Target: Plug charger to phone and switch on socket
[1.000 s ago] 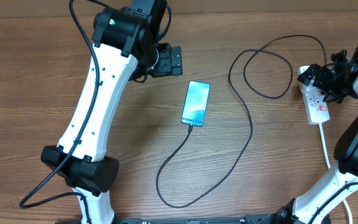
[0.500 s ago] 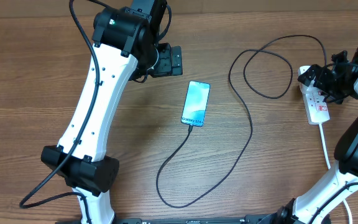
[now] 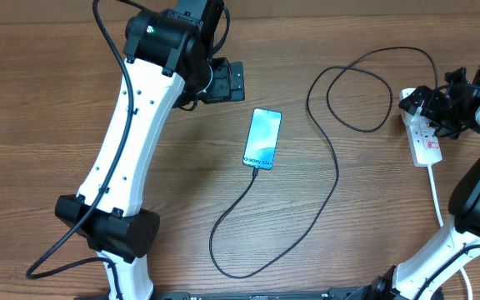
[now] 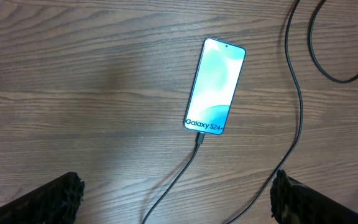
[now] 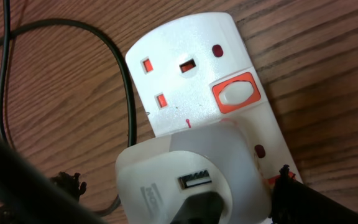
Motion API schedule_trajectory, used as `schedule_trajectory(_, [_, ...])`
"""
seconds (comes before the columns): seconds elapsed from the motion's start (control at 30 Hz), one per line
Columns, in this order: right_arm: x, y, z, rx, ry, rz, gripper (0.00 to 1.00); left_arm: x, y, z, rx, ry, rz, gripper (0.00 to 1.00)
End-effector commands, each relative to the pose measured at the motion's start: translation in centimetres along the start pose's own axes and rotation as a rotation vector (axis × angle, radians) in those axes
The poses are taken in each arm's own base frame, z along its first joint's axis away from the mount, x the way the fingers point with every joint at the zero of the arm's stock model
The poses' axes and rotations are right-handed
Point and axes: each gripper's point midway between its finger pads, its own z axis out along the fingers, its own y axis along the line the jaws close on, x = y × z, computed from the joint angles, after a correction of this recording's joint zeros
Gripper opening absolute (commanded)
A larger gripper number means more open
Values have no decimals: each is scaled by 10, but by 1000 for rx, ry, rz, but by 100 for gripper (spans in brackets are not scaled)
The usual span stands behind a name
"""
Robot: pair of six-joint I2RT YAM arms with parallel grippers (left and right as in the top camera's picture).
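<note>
The phone (image 3: pixel 262 138) lies screen-up and lit at the table's middle; it also shows in the left wrist view (image 4: pixel 215 86). The charger cable (image 3: pixel 337 179) is plugged into its near end (image 4: pixel 199 138) and loops across to the socket (image 3: pixel 426 142) at the right. In the right wrist view the cable's black plug (image 5: pixel 197 210) sits in a white adapter (image 5: pixel 166 168) on the socket (image 5: pixel 185 68), next to a red-rimmed switch (image 5: pixel 235 94). My right gripper (image 5: pixel 179 186) is open, its fingers either side of the adapter. My left gripper (image 4: pixel 176 205) is open and empty, raised above the phone.
The socket's thick white cord (image 3: pixel 437 196) runs toward the front right, by the right arm's base. The black cable makes a wide loop (image 3: pixel 361 87) at the back and another (image 3: pixel 223 258) near the front. The left arm (image 3: pixel 132 142) spans the table's left side.
</note>
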Motion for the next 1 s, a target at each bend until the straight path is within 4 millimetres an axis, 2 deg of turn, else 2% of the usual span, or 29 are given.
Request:
schedule_trajectory(0.0, [19,15,10,-83,64,30,100,-3,2,1,-8,-7,17,100])
schedule_trajectory(0.5, [23,30,16,-98,80,2,100,-3,2,1,-9,-7,17,100])
schedule_trajectory(0.97, [26,32,16,-99,90,24,100,-3,2,1,-9,-7,17,100])
